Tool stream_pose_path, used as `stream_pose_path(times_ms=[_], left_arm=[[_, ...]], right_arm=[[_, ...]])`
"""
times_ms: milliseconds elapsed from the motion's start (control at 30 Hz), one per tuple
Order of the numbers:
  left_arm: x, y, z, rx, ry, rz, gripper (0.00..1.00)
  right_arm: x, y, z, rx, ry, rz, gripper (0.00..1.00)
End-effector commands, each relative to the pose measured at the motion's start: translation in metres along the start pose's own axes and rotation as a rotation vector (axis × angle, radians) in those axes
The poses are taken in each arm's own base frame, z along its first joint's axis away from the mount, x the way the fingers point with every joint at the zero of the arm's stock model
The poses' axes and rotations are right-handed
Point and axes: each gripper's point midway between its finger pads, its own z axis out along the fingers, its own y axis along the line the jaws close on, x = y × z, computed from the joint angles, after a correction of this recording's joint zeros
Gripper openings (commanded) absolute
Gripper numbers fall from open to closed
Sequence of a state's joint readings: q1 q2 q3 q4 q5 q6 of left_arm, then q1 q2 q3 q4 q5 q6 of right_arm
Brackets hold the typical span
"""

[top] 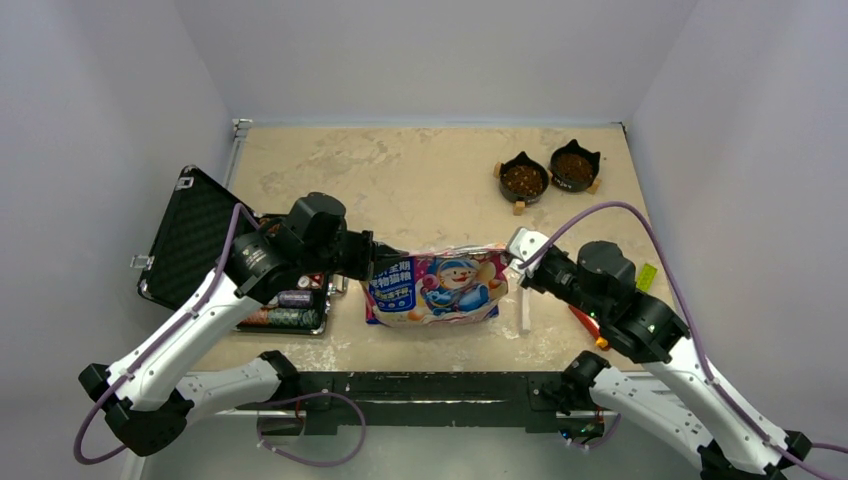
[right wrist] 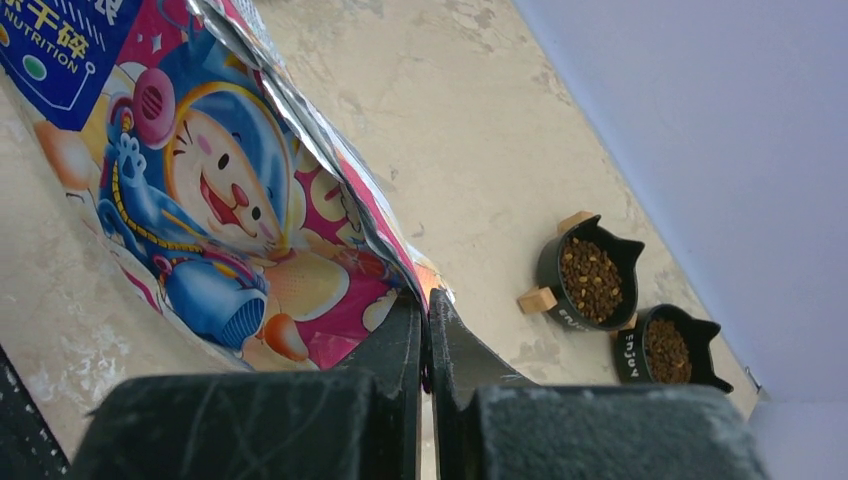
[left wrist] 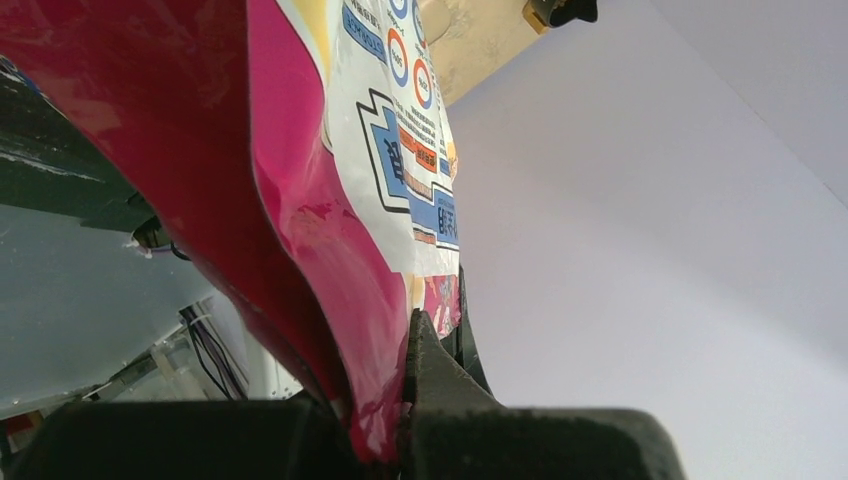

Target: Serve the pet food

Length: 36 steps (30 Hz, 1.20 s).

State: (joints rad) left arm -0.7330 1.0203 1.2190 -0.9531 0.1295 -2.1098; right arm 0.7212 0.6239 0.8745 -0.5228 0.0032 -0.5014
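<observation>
- Black case (top: 185,240) lies open left of the bag (top: 440,288), with poker chips (top: 285,312) along its near side.
- Left gripper (top: 372,262) is clamped on the bag's left edge, the foil pinched between its fingers.
- The bag stands upright between both grippers, printed face to the front.
- Right gripper (top: 512,262) is pinched tight on the bag's right edge.
- Two black bowls (right wrist: 556,280) (right wrist: 632,352) sit behind and right of the bag, well apart from it, each holding brown pet food (right wrist: 590,275).
</observation>
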Motion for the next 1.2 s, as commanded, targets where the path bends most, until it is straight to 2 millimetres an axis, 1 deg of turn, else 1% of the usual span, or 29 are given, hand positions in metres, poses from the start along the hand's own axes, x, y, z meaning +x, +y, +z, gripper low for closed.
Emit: stream_pose_path(times_ms=[0, 33, 67, 167, 200, 233, 300, 367, 533, 600, 667, 833, 867, 933, 1033, 1167], left_arm=[[-0.043, 0.014, -0.017, -0.015, -0.174, -0.005, 0.00], [-0.041, 0.013, -0.016, -0.010, -0.161, -0.002, 0.00], [-0.039, 0.010, -0.015, 0.000, -0.152, 0.005, 0.00], [-0.035, 0.002, -0.015, 0.039, -0.137, 0.028, 0.00], [-0.034, 0.000, -0.015, 0.050, -0.133, 0.035, 0.00], [-0.032, -0.002, -0.013, 0.061, -0.122, 0.042, 0.00], [-0.028, -0.004, -0.010, 0.070, -0.094, 0.050, 0.00], [-0.023, -0.006, -0.008, 0.074, -0.068, 0.053, 0.09], [-0.010, -0.015, -0.005, 0.091, -0.013, 0.063, 0.32], [-0.006, -0.019, -0.004, 0.088, 0.004, 0.081, 0.37], [0.000, -0.021, 0.001, 0.067, 0.021, 0.096, 0.42], [0.018, -0.032, 0.006, 0.043, 0.069, 0.160, 0.43], [0.020, -0.033, 0.006, 0.037, 0.070, 0.172, 0.42], [0.021, -0.032, 0.009, 0.025, 0.072, 0.185, 0.40], [0.018, -0.028, 0.012, 0.017, 0.066, 0.174, 0.35], [0.014, -0.024, 0.013, 0.027, 0.064, 0.152, 0.23]], right_arm=[[0.036, -0.058, -0.063, 0.307, 0.219, 0.017, 0.00], [0.030, -0.054, -0.064, 0.277, 0.197, 0.032, 0.05], [0.021, -0.049, -0.065, 0.243, 0.169, 0.049, 0.21], [-0.001, -0.036, -0.065, 0.137, 0.105, 0.089, 0.50], [-0.007, -0.030, -0.063, 0.094, 0.086, 0.106, 0.56], [-0.013, -0.025, -0.061, 0.058, 0.074, 0.119, 0.61], [-0.026, -0.018, -0.054, 0.000, 0.037, 0.150, 0.66], [-0.039, -0.010, -0.045, -0.063, -0.004, 0.165, 0.71], [-0.081, 0.005, -0.028, -0.228, -0.133, 0.164, 0.82], [-0.092, 0.010, -0.018, -0.273, -0.155, 0.139, 0.86], [-0.096, 0.013, -0.005, -0.293, -0.174, 0.098, 0.87], [-0.100, 0.038, 0.029, -0.327, -0.173, -0.064, 0.88], [-0.100, 0.039, 0.036, -0.313, -0.171, -0.075, 0.88], [-0.102, 0.035, 0.048, -0.264, -0.177, -0.086, 0.88], [-0.104, 0.025, 0.061, -0.182, -0.171, -0.102, 0.88], [-0.103, 0.014, 0.072, -0.106, -0.136, -0.153, 0.88]])
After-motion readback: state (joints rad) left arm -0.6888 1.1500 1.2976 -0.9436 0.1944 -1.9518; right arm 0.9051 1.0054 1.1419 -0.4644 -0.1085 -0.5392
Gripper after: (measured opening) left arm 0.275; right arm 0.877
